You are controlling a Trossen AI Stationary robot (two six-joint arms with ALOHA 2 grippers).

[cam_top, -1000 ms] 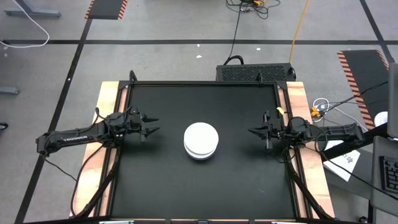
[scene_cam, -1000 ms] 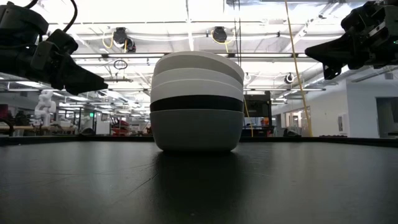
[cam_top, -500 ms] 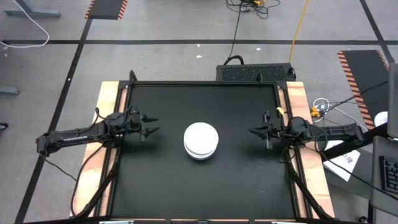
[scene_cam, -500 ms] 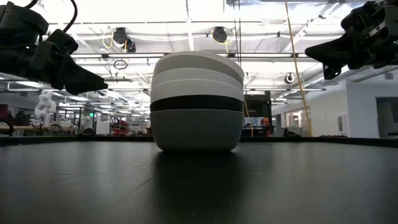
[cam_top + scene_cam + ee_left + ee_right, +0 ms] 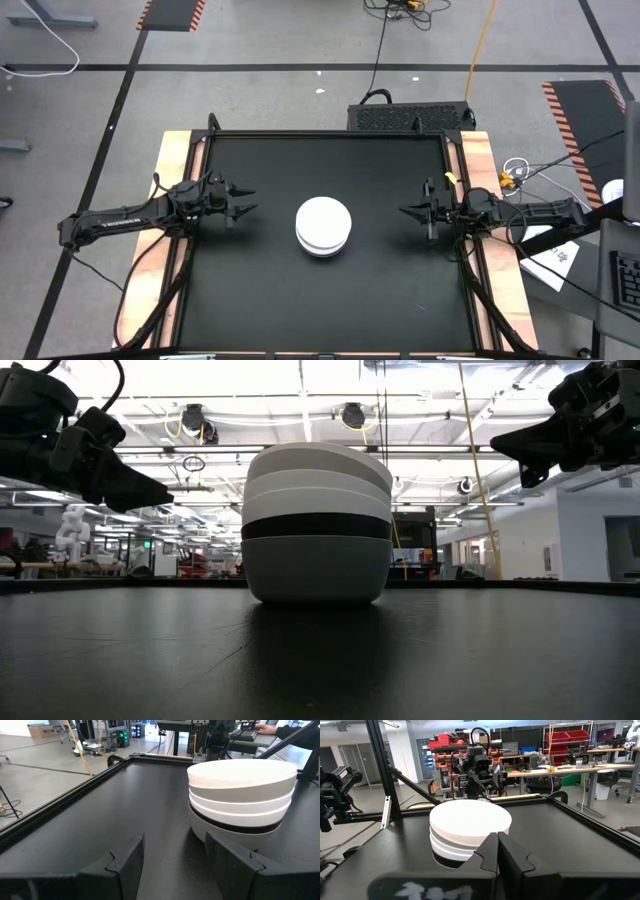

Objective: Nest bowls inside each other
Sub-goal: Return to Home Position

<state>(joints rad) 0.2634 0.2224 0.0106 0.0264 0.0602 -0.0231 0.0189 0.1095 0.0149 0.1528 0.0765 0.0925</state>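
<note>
At the centre of the desk [image 5: 250,300], every visible bowl sat nested in one stack of bowls [image 5: 323,226], so nesting appeared complete, with the left hand [image 5: 252,200] spread and the right hand [image 5: 403,211] pressed together, both empty and well apart from it.

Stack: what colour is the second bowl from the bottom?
The second bowl is black, just above the grey bottom bowl. Low view shows it best.

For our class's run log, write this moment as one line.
nested stack of white, grey, black round bowls: black table centre; left gripper: open, clear; right gripper: shut, clear
</note>
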